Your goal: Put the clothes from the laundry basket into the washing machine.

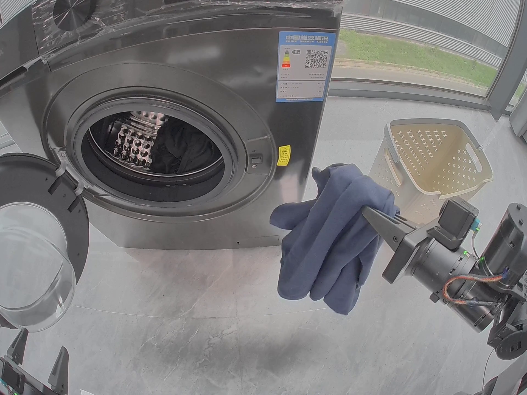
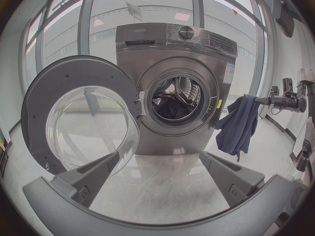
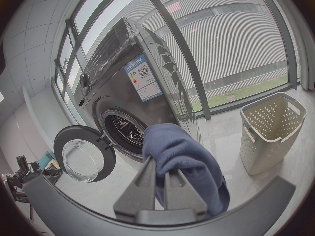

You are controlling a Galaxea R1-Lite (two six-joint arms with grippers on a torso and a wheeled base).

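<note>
One garment (image 1: pixel 329 237) clamped in my right gripper (image 1: pixel 379 214), right of drum (image 1: pixel 137 138) | left gripper (image 2: pixel 158 154) spread, near left | risk: I judge hanging folds snag its rim, slip free.

The room is lit brightly by daylight from the windows (image 2: pixel 108 13) behind the washing machine (image 1: pixel 219 61). Soft glare is seen on the polished floor (image 1: pixel 181 314); the drum (image 1: pixel 134 144) is left dark. Straight lines are bent toward the wrist views' blackened corners.
</note>
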